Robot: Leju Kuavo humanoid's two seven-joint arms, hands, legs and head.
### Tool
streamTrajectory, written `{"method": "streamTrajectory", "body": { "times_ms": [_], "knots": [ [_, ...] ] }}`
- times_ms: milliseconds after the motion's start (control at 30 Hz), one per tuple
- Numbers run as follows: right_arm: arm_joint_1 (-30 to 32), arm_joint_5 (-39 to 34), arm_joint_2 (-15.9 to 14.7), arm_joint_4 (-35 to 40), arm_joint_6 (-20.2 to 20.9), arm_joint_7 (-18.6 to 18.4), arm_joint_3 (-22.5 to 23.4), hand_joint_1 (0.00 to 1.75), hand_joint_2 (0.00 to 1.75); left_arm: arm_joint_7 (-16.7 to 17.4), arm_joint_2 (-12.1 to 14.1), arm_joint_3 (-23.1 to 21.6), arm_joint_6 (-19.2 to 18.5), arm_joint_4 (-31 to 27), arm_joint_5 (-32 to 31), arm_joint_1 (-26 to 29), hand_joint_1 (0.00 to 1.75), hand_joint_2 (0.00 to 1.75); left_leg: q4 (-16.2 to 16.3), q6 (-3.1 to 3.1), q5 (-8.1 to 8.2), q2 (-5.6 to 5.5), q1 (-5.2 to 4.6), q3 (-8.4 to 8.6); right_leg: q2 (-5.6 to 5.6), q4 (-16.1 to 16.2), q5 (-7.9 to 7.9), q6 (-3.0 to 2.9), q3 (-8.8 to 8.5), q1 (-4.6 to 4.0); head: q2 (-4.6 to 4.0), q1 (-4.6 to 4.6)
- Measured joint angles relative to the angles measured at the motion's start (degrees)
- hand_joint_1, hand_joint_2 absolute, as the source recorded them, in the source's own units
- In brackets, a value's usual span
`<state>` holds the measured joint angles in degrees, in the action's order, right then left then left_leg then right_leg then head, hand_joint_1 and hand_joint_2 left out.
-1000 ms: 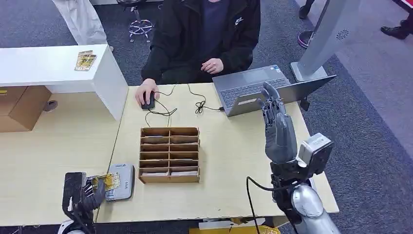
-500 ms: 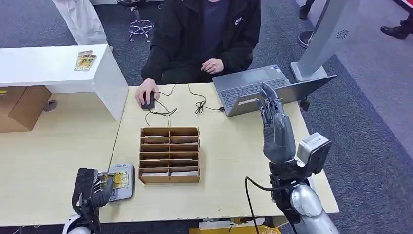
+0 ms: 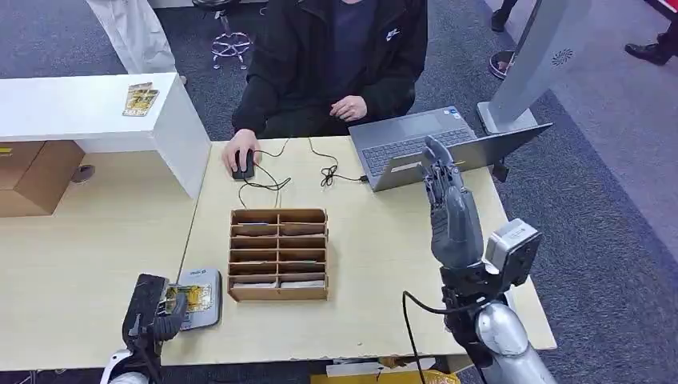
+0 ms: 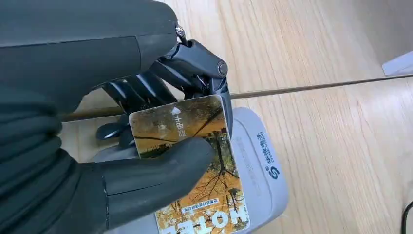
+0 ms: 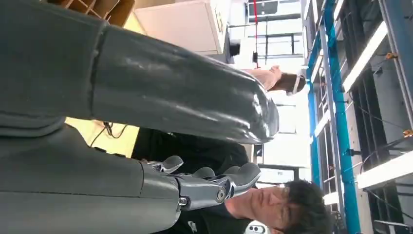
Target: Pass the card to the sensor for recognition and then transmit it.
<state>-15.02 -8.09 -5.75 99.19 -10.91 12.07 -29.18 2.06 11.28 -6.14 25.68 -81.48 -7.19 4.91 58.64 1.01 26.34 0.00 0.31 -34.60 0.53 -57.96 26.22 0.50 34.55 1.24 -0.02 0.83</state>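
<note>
Card (image 4: pixel 192 161), yellow-orange with bare trees and "HOTEL" print, lying flat over the sensor, pinched in the left hand (image 4: pixel 97 146), sensor (image 4: pixel 263 165) a grey rounded pad on the wooden table, beside the slotted wooden box

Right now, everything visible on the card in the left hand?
The card is a flat glossy rectangle printed with bare trees on orange-yellow, with "HOTEL" lettering at one end and an arrow at the other. The left hand pinches it, thumb on its face, fingers behind. It sits over the grey sensor on the wooden table; contact unclear.
</note>
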Motion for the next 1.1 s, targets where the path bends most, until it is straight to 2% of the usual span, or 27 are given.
{"method": "streamTrajectory", "body": {
  "times_ms": [267,733,833,1000,1100],
  "knots": [
    [0.04,0.48,0.20,0.02,0.28,-0.15,0.02,0.00,0.00,2.88,0.46,-0.02,0.02,0.00,-5.88,0.01,1.75,1.75,0.00,0.00,0.00,0.00,0.00,0.01,0.00,0.00,0.00,0.00,0.00,0.00,0.00,0.00],
    [0.06,0.81,0.24,0.02,0.63,-0.26,0.13,0.00,0.00,3.08,0.46,-0.02,-0.90,0.00,-6.64,0.00,1.75,1.75,0.00,0.00,0.00,0.00,0.00,0.02,0.00,0.00,0.00,0.00,-0.01,0.00,0.00,0.00],
    [0.09,0.85,0.28,0.02,0.61,-0.26,0.17,0.00,0.00,1.92,0.42,0.00,-1.29,-0.26,-4.98,0.03,1.75,1.75,0.00,0.00,0.00,0.00,0.00,0.02,0.00,0.00,0.00,0.00,-0.01,0.00,0.00,0.00],
    [0.15,0.90,0.28,0.02,0.52,-0.24,0.20,0.00,0.00,-1.51,-0.02,0.02,-2.75,-1.57,2.36,0.51,1.75,1.75,0.00,0.00,0.00,0.00,0.00,0.01,0.00,0.00,0.00,0.00,0.00,0.00,0.00,0.00],
    [0.15,0.87,0.28,0.02,0.48,-0.20,0.20,0.00,0.00,-2.82,-0.11,0.02,-2.60,-2.56,4.13,0.68,1.75,1.75,0.00,0.00,0.00,0.00,0.00,0.01,0.00,0.00,0.00,0.00,0.00,0.00,0.00,0.00]
  ]
}}
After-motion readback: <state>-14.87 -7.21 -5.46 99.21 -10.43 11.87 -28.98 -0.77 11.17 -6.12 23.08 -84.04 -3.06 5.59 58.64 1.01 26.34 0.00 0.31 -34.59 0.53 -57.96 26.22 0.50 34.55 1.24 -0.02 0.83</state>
